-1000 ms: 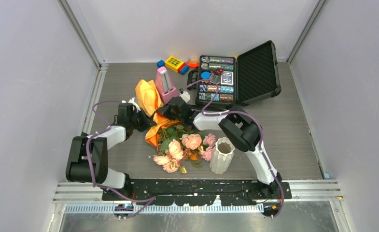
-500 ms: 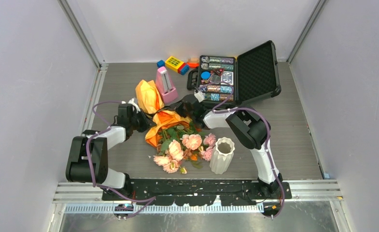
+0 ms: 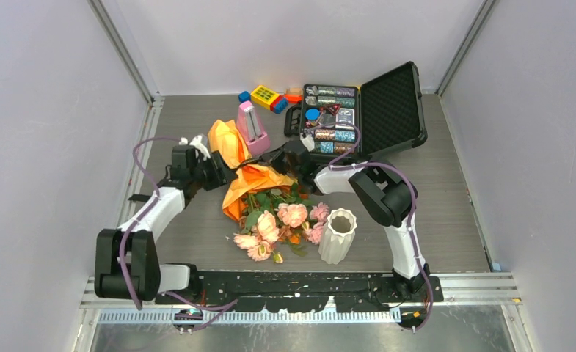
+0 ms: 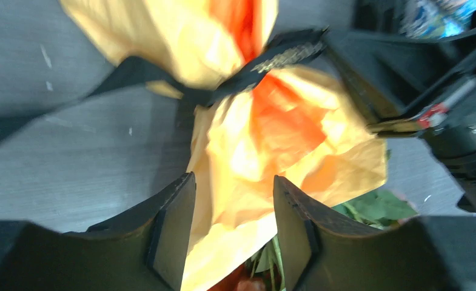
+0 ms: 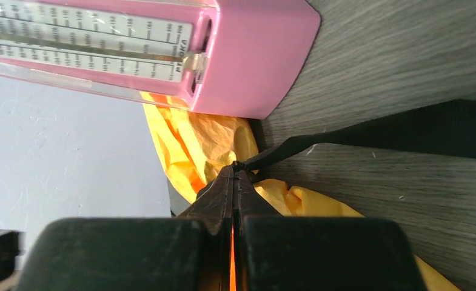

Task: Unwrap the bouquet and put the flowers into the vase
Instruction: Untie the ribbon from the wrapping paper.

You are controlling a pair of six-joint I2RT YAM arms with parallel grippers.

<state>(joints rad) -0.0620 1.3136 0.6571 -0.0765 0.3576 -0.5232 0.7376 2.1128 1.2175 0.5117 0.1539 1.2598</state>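
The left gripper (image 4: 234, 180) is at the left of the table (image 3: 446, 191) with its jaws apart, and the crinkled orange paper (image 4: 265, 139) lies just beyond its fingertips. The bouquet (image 3: 259, 189) lies mid-table with the paper at the far end, and the flowers (image 3: 281, 216) spill toward the near edge. The right gripper (image 5: 234, 176) is clamped on the black ribbon (image 5: 375, 133), close beside the pink metronome (image 5: 162, 48). The vase (image 3: 337, 235) stands upright just right of the flowers.

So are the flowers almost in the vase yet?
Not yet. Nothing is finished: the black ribbon still cinches the orange paper. The right fingers pinch that ribbon; the left fingers hang open over the paper. To do: wrapper off, flowers into the empty vase.
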